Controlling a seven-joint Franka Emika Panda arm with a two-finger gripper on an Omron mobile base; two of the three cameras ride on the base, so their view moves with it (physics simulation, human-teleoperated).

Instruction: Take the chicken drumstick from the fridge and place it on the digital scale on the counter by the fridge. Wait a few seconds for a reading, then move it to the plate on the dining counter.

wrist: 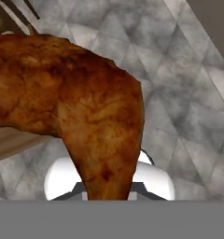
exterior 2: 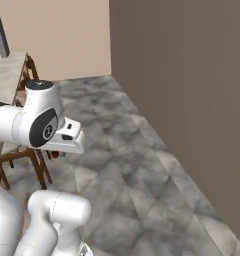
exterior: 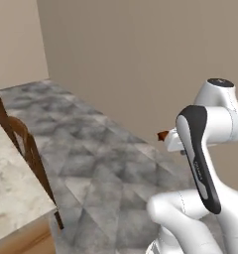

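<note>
One chicken drumstick [wrist: 72, 102], reddish-brown and lumpy, sits clamped in my end effector [wrist: 107, 193], whose jaws are closed on its narrow lower end. In the hand view the meat hangs above the grey marbled floor [wrist: 179, 93]. In the left base view one small reddish tip of the drumstick [exterior: 163, 135] projects from my white hand, on the side toward the beige wall [exterior: 141, 54]. One table [exterior: 14, 183], a beige marbled top on a light wooden base, stands left of my arm. One dark wooden chair [exterior: 29, 149] stands just beside the table, on the side toward my arm, its back rising past the table edge.
</note>
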